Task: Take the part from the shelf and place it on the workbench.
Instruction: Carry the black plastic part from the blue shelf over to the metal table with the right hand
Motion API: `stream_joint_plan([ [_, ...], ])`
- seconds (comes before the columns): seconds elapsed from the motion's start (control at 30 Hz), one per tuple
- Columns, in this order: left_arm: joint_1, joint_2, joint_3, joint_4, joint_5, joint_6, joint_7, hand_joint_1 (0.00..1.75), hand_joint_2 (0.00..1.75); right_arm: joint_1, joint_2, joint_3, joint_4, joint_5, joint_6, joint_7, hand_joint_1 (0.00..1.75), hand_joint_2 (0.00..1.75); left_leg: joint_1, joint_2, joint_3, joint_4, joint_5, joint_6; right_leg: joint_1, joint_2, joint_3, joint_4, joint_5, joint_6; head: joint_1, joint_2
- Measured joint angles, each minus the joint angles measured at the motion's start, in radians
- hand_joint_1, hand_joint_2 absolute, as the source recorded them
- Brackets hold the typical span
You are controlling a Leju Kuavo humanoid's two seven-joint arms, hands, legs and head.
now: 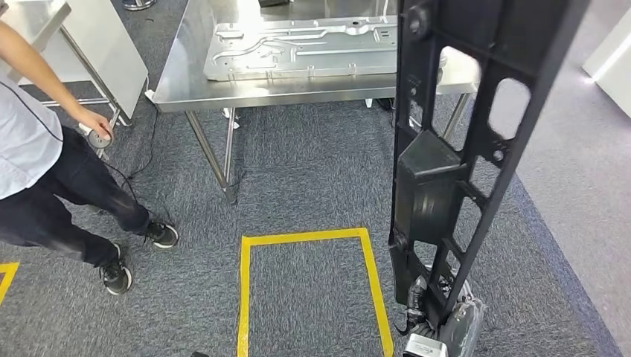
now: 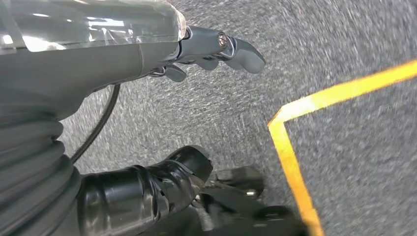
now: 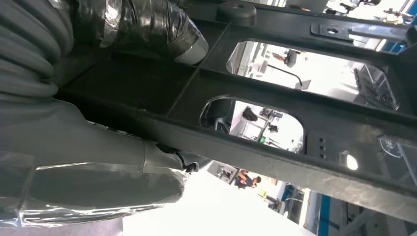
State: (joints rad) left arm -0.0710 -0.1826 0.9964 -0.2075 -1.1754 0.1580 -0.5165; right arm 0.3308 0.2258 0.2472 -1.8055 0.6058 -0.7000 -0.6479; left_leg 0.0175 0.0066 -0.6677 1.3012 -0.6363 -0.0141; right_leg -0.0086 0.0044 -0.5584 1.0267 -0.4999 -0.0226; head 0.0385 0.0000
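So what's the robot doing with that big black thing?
The robot's right hand grips a long black part by its lower end and holds it upright. Ahead stands a shiny metal workbench with a silver panel on it; the black part isn't on it yet. The left hand hangs over the carpet with nothing in it. A person stands to the left.

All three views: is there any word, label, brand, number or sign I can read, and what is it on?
No readable text in any view.
Black part, held upright by the right hand: moulded ribs and holes, no lettering legible.
Stamped metal panel on the workbench: no marking readable.
Yellow floor tape: plain outline, no characters.
Background through the part's openings in the right wrist view: too blurred to read.
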Motion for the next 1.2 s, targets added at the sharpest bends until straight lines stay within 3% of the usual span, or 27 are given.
stream_joint_plan([
  [0.03, 0.001, 0.000, 0.000, 0.000, -0.001, 0.000, 0.000, 0.00, 1.75, 0.000, 0.000, 0.000, 0.000, 0.000, 0.000, -0.001, 1.75, 1.75, 0.000, 0.000, -0.009, -0.005, 0.024, 0.002, 0.002, 0.003, 0.006, 0.000, -0.005, 0.000, 0.000, 0.000],
  [0.07, 0.002, 0.000, 0.000, 0.000, -0.001, 0.000, 0.001, 0.00, 1.75, 0.000, 0.000, 0.000, 0.000, 0.000, 0.000, -0.001, 1.75, 1.75, -0.001, 0.000, 0.001, -0.047, 0.067, 0.006, 0.004, 0.005, 0.015, 0.000, -0.011, 0.000, 0.000, 0.000],
  [0.13, 0.002, 0.002, 0.000, 0.000, -0.001, 0.000, 0.001, 0.00, 1.75, 0.000, 0.000, 0.000, 0.000, 0.001, 0.000, -0.002, 1.75, 1.75, -0.005, -0.002, 0.043, -0.173, 0.148, 0.018, 0.007, 0.008, 0.030, 0.001, -0.023, 0.005, 0.000, 0.000],
  [0.17, 0.002, 0.003, 0.000, 0.000, -0.001, 0.000, 0.001, 0.00, 1.75, -0.001, 0.000, 0.000, 0.000, 0.001, 0.000, -0.002, 1.75, 1.75, -0.009, -0.003, 0.062, -0.221, 0.166, 0.024, 0.008, 0.009, 0.032, 0.003, -0.029, 0.009, 0.000, 0.000],
  [0.3, -0.001, 0.004, 0.001, 0.000, -0.001, 0.000, 0.004, 0.00, 1.75, 0.000, 0.000, 0.000, -0.004, 0.001, 0.000, -0.003, 1.75, 1.75, -0.013, -0.004, 0.083, -0.268, 0.161, 0.038, 0.006, 0.008, 0.034, 0.000, -0.038, 0.030, 0.001, 0.000],
  [0.37, 0.000, 0.004, 0.001, 0.000, -0.002, 0.000, 0.004, 0.00, 1.75, -0.001, 0.000, 0.000, -0.007, 0.002, 0.000, -0.005, 1.75, 1.75, -0.006, -0.003, 0.097, -0.283, 0.163, 0.047, 0.006, 0.006, 0.020, 0.038, -0.061, 0.041, 0.003, 0.000],
  [0.47, -0.002, 0.003, 0.001, 0.000, -0.002, 0.000, 0.005, 0.00, 1.75, -0.001, 0.000, 0.000, -0.009, 0.003, 0.000, -0.007, 1.75, 1.75, -0.004, -0.002, 0.113, -0.290, 0.156, 0.056, -0.001, 0.003, -0.085, 0.220, -0.129, 0.052, 0.005, 0.000],
  [0.5, -0.002, 0.003, 0.001, 0.000, -0.002, 0.000, 0.005, 0.00, 1.75, 0.000, 0.000, 0.000, -0.010, 0.003, 0.000, -0.007, 1.75, 1.75, -0.004, -0.002, 0.117, -0.290, 0.152, 0.056, -0.003, 0.002, -0.117, 0.263, -0.131, 0.055, 0.006, 0.000],
  [0.53, -0.001, 0.003, 0.001, 0.000, -0.002, 0.000, 0.005, 0.00, 1.75, 0.000, 0.000, 0.000, -0.010, 0.003, 0.000, -0.008, 1.75, 1.75, -0.004, -0.002, 0.123, -0.290, 0.147, 0.055, -0.006, 0.001, -0.131, 0.269, -0.113, 0.056, 0.006, 0.000],
  [0.6, 0.000, 0.003, 0.001, 0.000, -0.002, 0.000, 0.007, 0.00, 1.75, 0.000, -0.001, 0.000, -0.011, 0.003, 0.000, -0.009, 1.75, 1.75, -0.003, -0.003, 0.139, -0.288, 0.135, 0.049, -0.010, -0.001, -0.105, 0.176, -0.030, 0.057, 0.006, 0.000],
  [0.67, 0.000, 0.003, 0.001, 0.000, -0.002, 0.000, 0.008, 0.00, 1.75, 0.000, -0.001, 0.000, -0.014, 0.003, 0.000, -0.011, 1.75, 1.75, -0.005, -0.004, 0.150, -0.286, 0.121, 0.038, -0.008, -0.004, -0.057, 0.062, 0.025, 0.052, 0.006, 0.000],
  [0.7, -0.001, 0.003, 0.001, 0.000, -0.002, 0.000, 0.008, 0.00, 1.75, 0.000, -0.001, 0.000, -0.015, 0.003, 0.000, -0.013, 1.75, 1.75, -0.006, -0.004, 0.152, -0.285, 0.116, 0.032, -0.006, -0.004, -0.044, 0.030, 0.032, 0.048, 0.006, 0.000],
  [0.8, -0.003, 0.003, 0.001, 0.000, -0.002, 0.000, 0.008, 0.00, 1.75, 0.001, -0.001, 0.000, -0.018, 0.003, 0.000, -0.018, 1.75, 1.75, -0.006, -0.003, 0.158, -0.291, 0.109, 0.015, -0.003, 0.000, -0.036, 0.014, 0.025, 0.030, 0.005, 0.000],
  [0.87, -0.004, 0.003, 0.001, 0.000, -0.002, 0.000, 0.009, 0.00, 1.75, 0.000, 0.000, 0.000, -0.022, 0.004, 0.000, -0.021, 1.75, 1.75, -0.004, -0.002, 0.149, -0.257, 0.084, 0.006, -0.005, 0.000, -0.026, 0.004, 0.023, 0.016, 0.005, 0.000],
  [0.9, -0.004, 0.003, 0.001, 0.000, -0.002, 0.000, 0.009, 0.00, 1.75, 0.000, 0.000, 0.000, -0.024, 0.004, 0.000, -0.022, 1.75, 1.75, -0.003, -0.003, 0.127, -0.210, 0.059, 0.003, -0.006, -0.001, -0.020, 0.001, 0.021, 0.009, 0.004, 0.000],
  [0.97, -0.003, 0.003, 0.001, 0.000, -0.003, -0.001, 0.009, 0.00, 1.75, -0.001, 0.001, 0.000, -0.026, 0.006, 0.000, -0.024, 1.75, 1.75, -0.003, -0.003, 0.054, -0.073, 0.004, 0.000, -0.002, -0.003, -0.014, -0.001, 0.016, 0.000, 0.004, 0.000],
  [1.0, -0.002, 0.003, 0.001, 0.000, -0.003, -0.001, 0.009, 0.00, 1.75, -0.001, 0.001, 0.000, -0.026, 0.006, 0.000, -0.024, 1.75, 1.75, -0.003, -0.003, 0.020, -0.020, -0.007, 0.000, 0.001, -0.002, -0.011, 0.000, 0.013, -0.002, 0.004, 0.000],
  [1.03, -0.001, 0.003, 0.001, 0.000, -0.004, -0.001, 0.009, 0.00, 1.75, -0.001, 0.001, 0.000, -0.026, 0.006, 0.000, -0.024, 1.75, 1.75, -0.003, -0.003, 0.000, 0.001, 0.002, 0.002, 0.003, -0.001, -0.006, 0.000, 0.009, -0.004, 0.004, 0.000],
  [1.07, 0.000, 0.003, 0.001, 0.000, -0.004, -0.001, 0.010, 0.00, 1.75, 0.000, 0.001, 0.000, -0.026, 0.006, 0.000, -0.024, 1.75, 1.75, -0.004, -0.003, 0.000, -0.019, 0.033, 0.005, 0.006, 0.001, 0.000, 0.000, 0.005, -0.004, 0.004, 0.000],
  [1.13, 0.000, 0.004, 0.001, 0.000, -0.004, -0.001, 0.010, 0.00, 1.75, -0.001, 0.001, 0.000, -0.026, 0.006, 0.000, -0.024, 1.75, 1.75, -0.009, -0.004, 0.043, -0.143, 0.119, 0.020, 0.009, 0.004, 0.014, -0.001, -0.005, -0.002, 0.004, 0.000],
  [1.2, -0.002, 0.006, 0.001, 0.000, -0.004, -0.001, 0.011, 0.00, 1.75, -0.001, 0.001, 0.000, -0.027, 0.006, 0.000, -0.024, 1.75, 1.75, -0.016, -0.004, 0.084, -0.246, 0.160, 0.034, 0.012, 0.005, 0.020, 0.001, -0.014, 0.005, 0.004, 0.000],
])
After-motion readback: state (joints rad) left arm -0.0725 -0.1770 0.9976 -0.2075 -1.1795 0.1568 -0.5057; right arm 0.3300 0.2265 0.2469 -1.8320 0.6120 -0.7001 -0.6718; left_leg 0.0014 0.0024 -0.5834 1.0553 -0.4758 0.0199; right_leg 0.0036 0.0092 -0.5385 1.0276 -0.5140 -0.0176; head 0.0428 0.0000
